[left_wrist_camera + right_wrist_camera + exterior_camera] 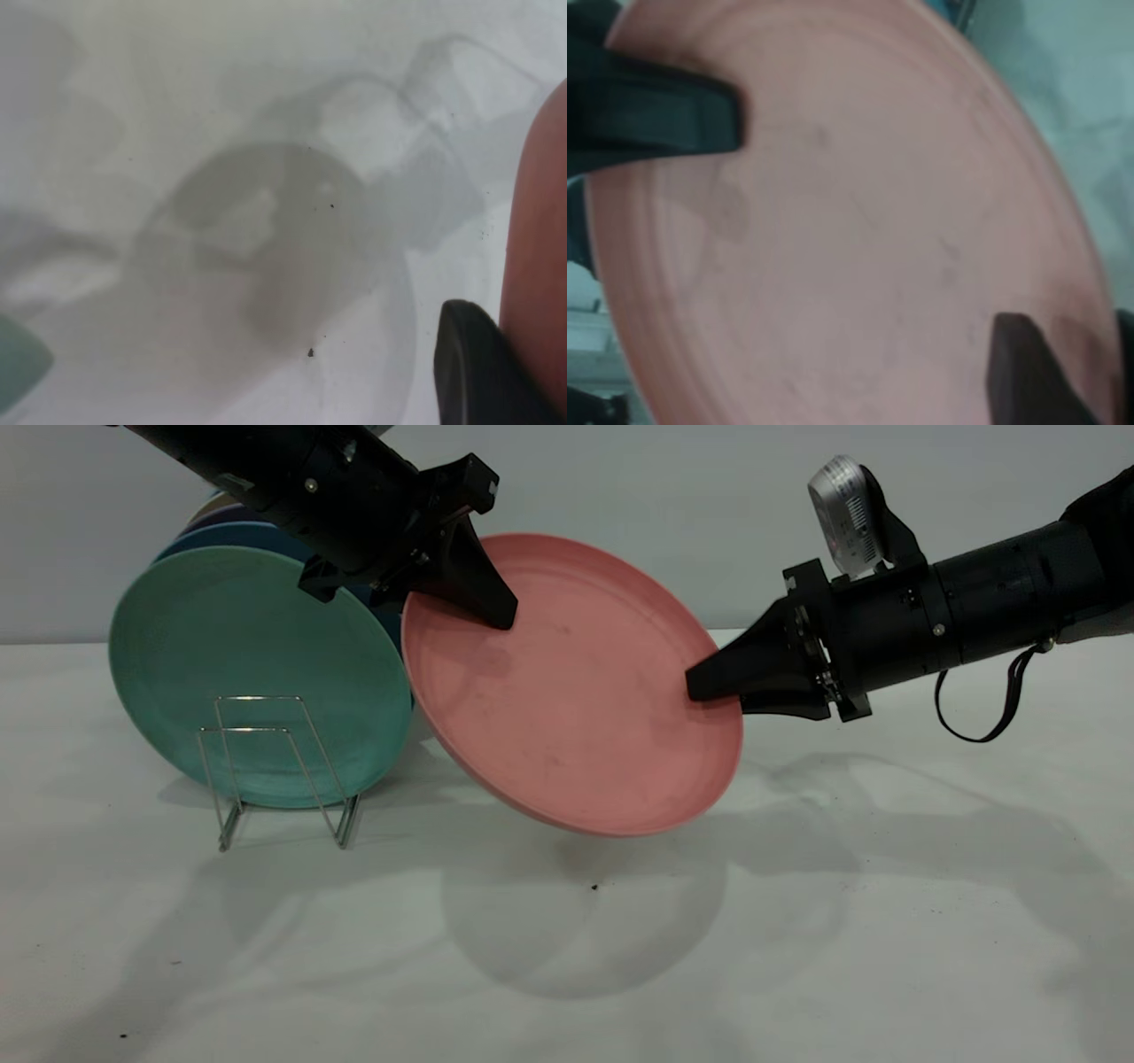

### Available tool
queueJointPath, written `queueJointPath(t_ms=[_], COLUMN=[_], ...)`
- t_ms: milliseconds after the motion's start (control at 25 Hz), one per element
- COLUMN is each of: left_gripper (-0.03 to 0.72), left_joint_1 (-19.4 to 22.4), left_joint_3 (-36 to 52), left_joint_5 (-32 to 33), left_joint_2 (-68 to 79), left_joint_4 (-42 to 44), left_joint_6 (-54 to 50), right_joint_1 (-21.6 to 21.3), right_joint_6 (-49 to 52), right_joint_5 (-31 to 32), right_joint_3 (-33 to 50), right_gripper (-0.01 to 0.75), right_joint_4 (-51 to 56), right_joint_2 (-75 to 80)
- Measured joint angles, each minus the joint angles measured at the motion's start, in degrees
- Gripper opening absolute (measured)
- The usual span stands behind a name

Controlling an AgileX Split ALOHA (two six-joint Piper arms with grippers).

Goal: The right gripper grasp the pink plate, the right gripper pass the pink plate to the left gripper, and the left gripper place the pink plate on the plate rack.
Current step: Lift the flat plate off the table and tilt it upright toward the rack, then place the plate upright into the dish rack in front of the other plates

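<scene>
The pink plate [576, 691] hangs tilted in the air over the table, held by my left gripper. My left gripper [500, 615] comes down from the upper left and is shut on the plate's upper left rim. My right gripper [695, 686] reaches in from the right and is opening on the right rim. In the left wrist view one black finger [469, 372] presses against the plate [540, 248]. In the right wrist view the plate [859, 230] fills the frame, with my right gripper [1067, 363] astride its rim and the left gripper [664, 111] on the far rim. The silver wire plate rack [266, 762] stands at the left.
A teal-green plate [230, 655] stands upright in the rack, with blue plates [221, 536] behind it. The pink plate's left edge is close to the teal plate. White table [797, 921] below, grey wall behind.
</scene>
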Motion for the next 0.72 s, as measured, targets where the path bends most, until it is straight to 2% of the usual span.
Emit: queueJointPath(t_ms=[120, 240, 360, 520, 720], left_gripper=[0.107, 0.107, 0.107, 0.107, 0.107], left_joint_1=[0.0, 0.0, 0.12, 1.76, 6.3], left_joint_3=[0.0, 0.0, 0.0, 0.0, 0.0], left_joint_5=[0.12, 0.72, 1.12, 3.17, 8.63], left_joint_2=[0.0, 0.0, -0.08, -3.0, -12.65], left_joint_4=[-0.2, 0.05, 2.34, 8.58, 14.67], left_joint_6=[0.17, 0.33, 0.95, 3.91, 14.23], right_joint_1=[-0.26, -1.27, -2.95, -5.52, -6.76], right_joint_6=[0.05, 0.05, 0.07, 2.73, 9.76], right_joint_5=[1.85, 2.6, 3.27, 3.78, 4.52], right_joint_3=[0.0, 0.0, 0.0, 0.0, 0.09], right_gripper=[0.452, 0.57, 0.589, 0.558, 0.515], right_joint_4=[2.11, 4.34, 4.8, 2.52, -10.49], right_joint_2=[0.0, -1.68, -6.08, -13.3, -26.37])
